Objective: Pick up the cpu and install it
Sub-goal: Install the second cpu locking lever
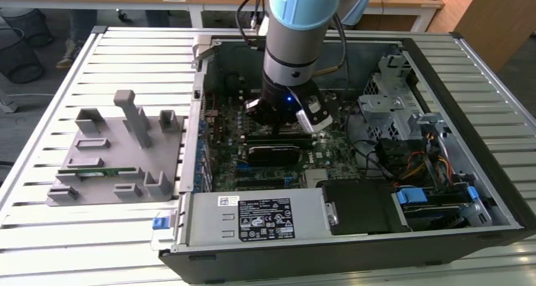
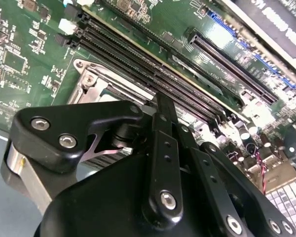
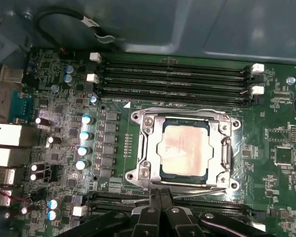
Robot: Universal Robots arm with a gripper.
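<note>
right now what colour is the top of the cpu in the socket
Silvery metal with a faint pinkish-tan tint; the cpu shows best in the first wrist view.

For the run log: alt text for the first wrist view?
A silver-topped cpu sits inside the metal socket frame on a green motherboard. Empty black memory slots run beside the socket, and the black gripper is close to it.

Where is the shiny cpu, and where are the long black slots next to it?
cpu point(image 3: 182, 150), first wrist view, middle of its silver top.
long black slots point(image 3: 172, 79), first wrist view, middle of the row beside the socket.
</note>
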